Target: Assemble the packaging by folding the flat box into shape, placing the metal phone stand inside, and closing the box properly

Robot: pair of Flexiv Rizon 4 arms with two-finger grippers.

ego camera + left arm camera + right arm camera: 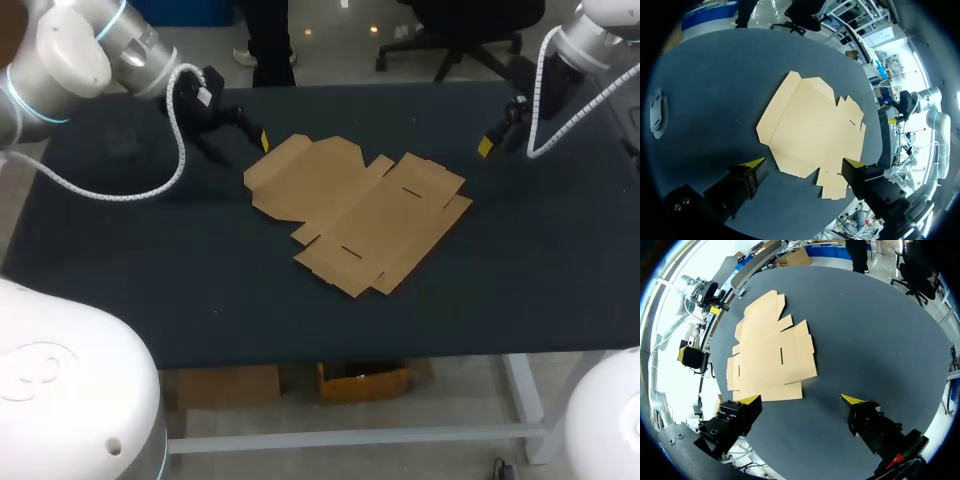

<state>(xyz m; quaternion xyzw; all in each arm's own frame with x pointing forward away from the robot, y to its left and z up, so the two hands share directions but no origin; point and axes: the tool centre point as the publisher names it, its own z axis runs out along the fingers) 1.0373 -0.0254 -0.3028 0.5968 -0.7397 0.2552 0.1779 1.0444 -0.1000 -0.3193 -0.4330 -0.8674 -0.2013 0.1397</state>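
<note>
Though meant to carry the whole job, bears little so far: one dark desk (pixel 560 290). Spread flat at its middle, every flap out and no crease raised, one cardboard box blank (pixel 357 212). Laid there, most likely, for reach from both sides. Entering over the far corners, two arms: left arm (pixel 90 50) near the blank's far left corner, right arm (pixel 585 55) near its right end, neither touching cardboard. Aimed down at the blank, probably in readiness for the first fold. Left jaws and right jaws alike spread wide, gripping nothing. Four yellow tips (pixel 754 162) in all, two per arm. Off beside the left arm, one small grey object (pixel 656 116), perhaps the metal phone stand, though too dim to confirm. Parked aside, presumably, until after folding.
</note>
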